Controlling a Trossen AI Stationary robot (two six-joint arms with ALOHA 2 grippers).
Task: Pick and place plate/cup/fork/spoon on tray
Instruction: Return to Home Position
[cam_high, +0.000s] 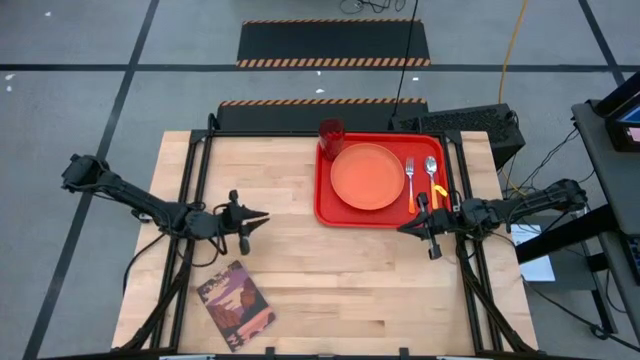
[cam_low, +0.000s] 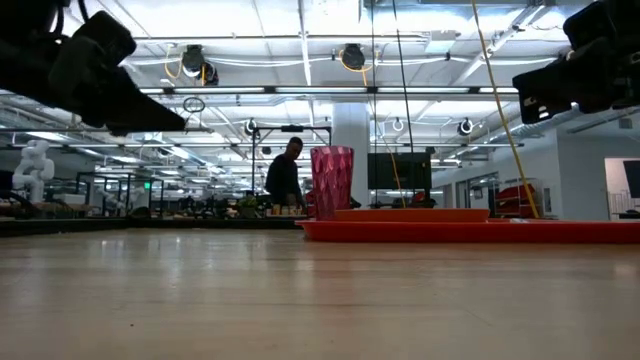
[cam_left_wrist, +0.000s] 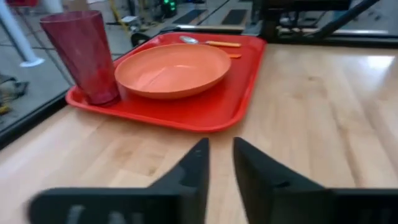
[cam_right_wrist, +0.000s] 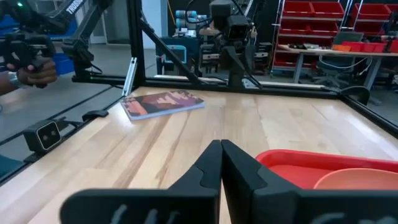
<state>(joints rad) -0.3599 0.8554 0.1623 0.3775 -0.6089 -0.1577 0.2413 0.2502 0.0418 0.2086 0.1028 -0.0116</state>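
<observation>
The red tray (cam_high: 325, 205) lies at the table's far right. On it rest the orange plate (cam_high: 367, 176), the dark red cup (cam_high: 331, 133) standing upright at the far left corner, the fork (cam_high: 409, 180) and the spoon (cam_high: 432, 172). They also show in the left wrist view: tray (cam_left_wrist: 211, 109), plate (cam_left_wrist: 173, 70), cup (cam_left_wrist: 81, 55). My left gripper (cam_high: 262, 215) hovers over the bare table left of the tray, empty, its fingers shut to a narrow slit (cam_left_wrist: 219, 155). My right gripper (cam_high: 402, 228) hovers at the tray's near right corner, shut and empty (cam_right_wrist: 221, 149).
A maroon patterned book (cam_high: 236, 300) lies near the table's front left; it also shows in the right wrist view (cam_right_wrist: 163, 102). Bare wood lies between the two grippers. A person (cam_low: 287, 175) stands far behind the table in the room.
</observation>
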